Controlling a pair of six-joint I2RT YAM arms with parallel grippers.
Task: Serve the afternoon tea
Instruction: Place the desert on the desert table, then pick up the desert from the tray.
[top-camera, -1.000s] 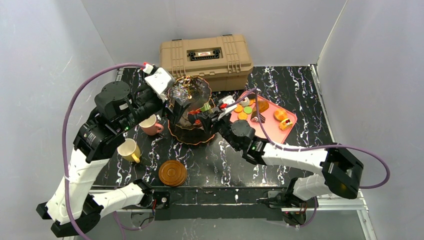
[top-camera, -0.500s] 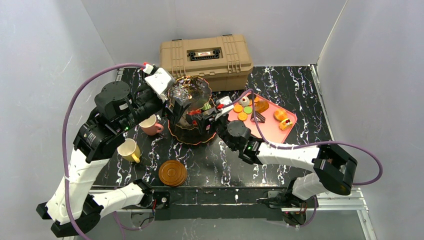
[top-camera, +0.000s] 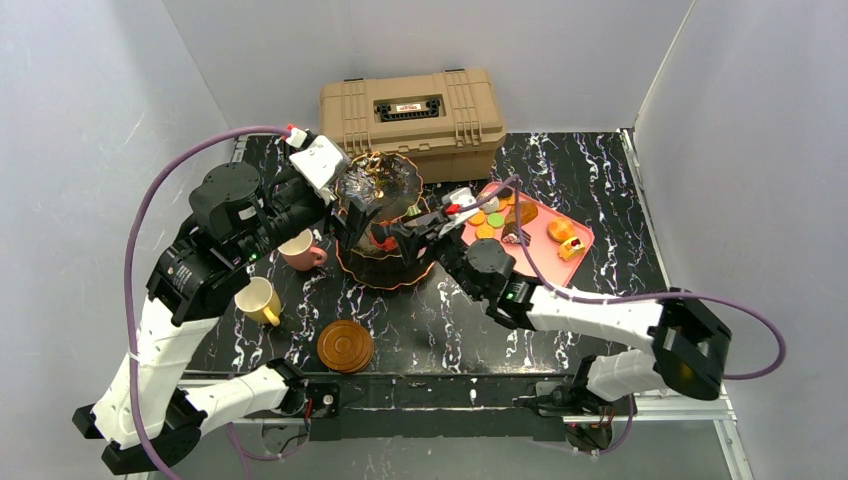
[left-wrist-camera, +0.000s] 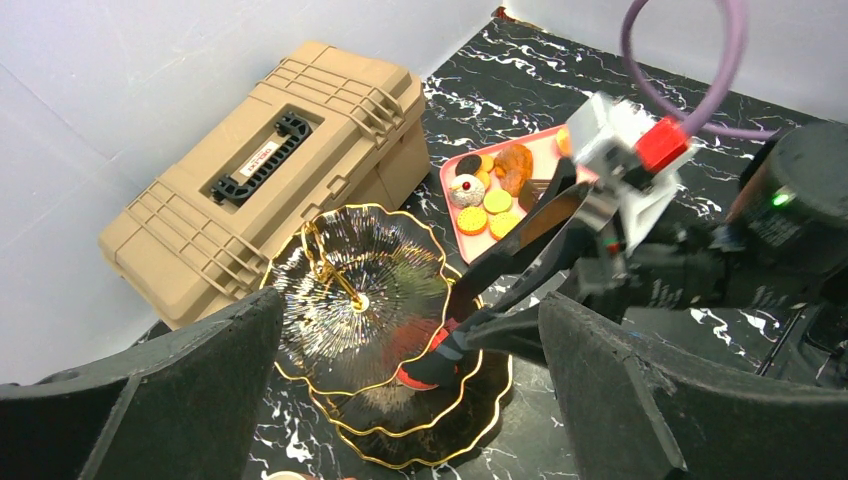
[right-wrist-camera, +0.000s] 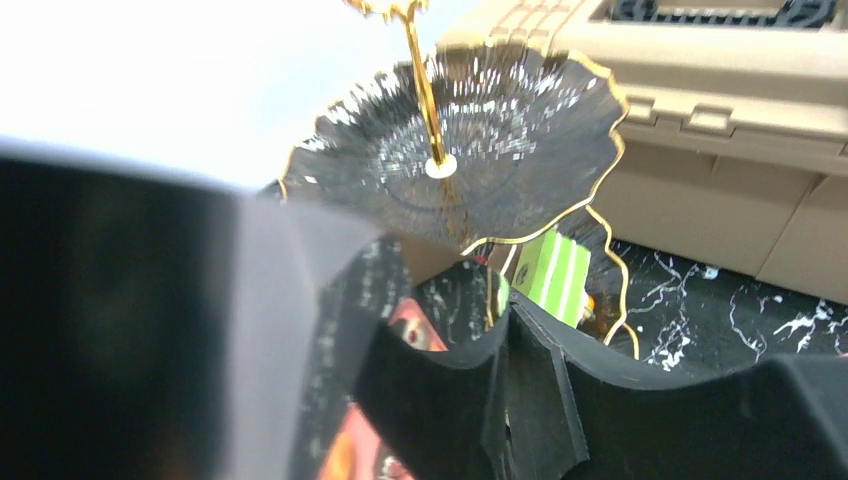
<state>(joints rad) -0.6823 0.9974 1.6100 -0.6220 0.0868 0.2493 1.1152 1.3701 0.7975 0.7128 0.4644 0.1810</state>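
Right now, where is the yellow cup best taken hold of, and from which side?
Probably its rim, from above: the yellow cup stands upright, mouth open, apart from the pink cup, so its wall can be pinched away from the handle, which seems to be on its near side.

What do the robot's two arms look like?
The left arm and right arm have white shells with black joints. A purple cable loops to each wrist, ending in a red plug. The left hand and right hand have black fingers.
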